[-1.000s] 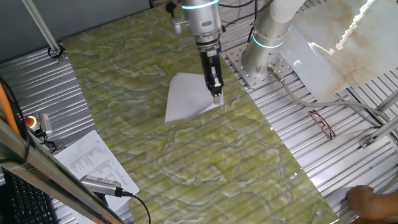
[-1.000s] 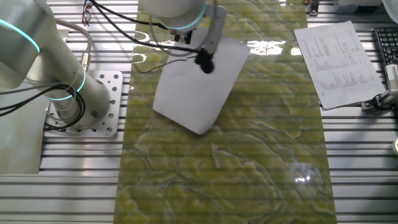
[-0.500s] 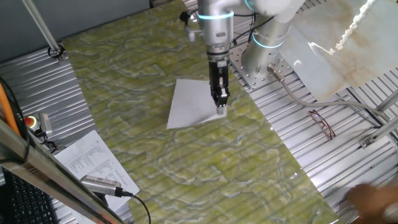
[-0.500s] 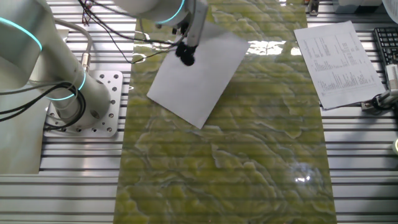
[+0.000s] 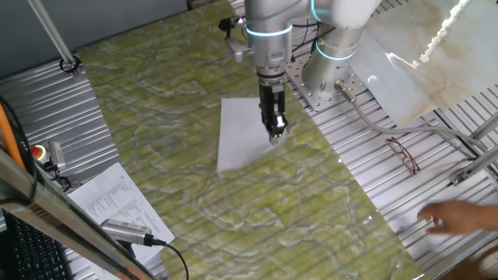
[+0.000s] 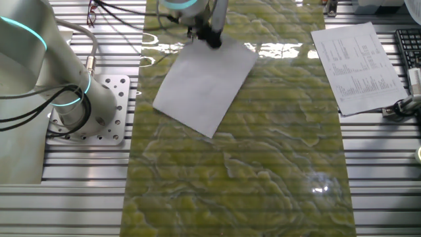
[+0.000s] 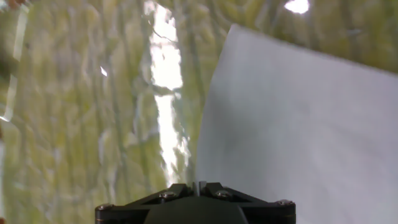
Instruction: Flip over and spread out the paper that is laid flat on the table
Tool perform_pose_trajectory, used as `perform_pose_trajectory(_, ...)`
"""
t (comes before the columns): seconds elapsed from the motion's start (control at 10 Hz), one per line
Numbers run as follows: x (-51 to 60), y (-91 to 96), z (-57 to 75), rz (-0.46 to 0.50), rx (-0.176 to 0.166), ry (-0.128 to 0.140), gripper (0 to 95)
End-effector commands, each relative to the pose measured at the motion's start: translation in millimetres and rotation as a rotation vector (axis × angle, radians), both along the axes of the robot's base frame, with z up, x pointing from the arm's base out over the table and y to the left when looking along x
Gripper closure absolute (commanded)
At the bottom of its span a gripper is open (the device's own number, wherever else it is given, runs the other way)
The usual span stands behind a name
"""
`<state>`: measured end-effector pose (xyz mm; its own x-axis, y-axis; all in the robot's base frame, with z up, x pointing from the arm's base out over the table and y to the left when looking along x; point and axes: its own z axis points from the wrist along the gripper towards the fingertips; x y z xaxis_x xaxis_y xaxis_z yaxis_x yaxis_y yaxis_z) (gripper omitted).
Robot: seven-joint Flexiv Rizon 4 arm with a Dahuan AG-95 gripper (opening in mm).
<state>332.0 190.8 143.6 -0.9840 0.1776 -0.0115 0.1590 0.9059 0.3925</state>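
printed sheet (image 6: 358,58), eyeglasses (image 5: 403,154), keyboard (image 6: 408,47)

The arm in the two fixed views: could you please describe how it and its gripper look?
The arm is silver-grey and white, built of rounded cylindrical links with glowing cyan rings at the joints. Black cables run beside it. Its gripper is narrow, black and two-fingered, below a metallic wrist.

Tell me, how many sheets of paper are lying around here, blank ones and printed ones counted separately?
Blank white sheets: 1, the paper on the table, with the gripper at its corner.
Printed sheets: 1, the printed sheet on the ribbed metal beside the table.
Total: 2
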Motion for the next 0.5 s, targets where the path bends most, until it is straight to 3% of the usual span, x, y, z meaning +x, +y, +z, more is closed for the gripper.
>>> perform_pose_trajectory(0.1,4.9,0.1,-3.6,0.069,-0.124,0.056,19.0)
perform_pose_trajectory(0.4,7.8,-3.7,-3.2,0.092,-0.163,0.078,19.0)
perform_pose_trajectory(0.5,10.0,-6.6,-2.9,0.103,-0.172,0.088,38.0)
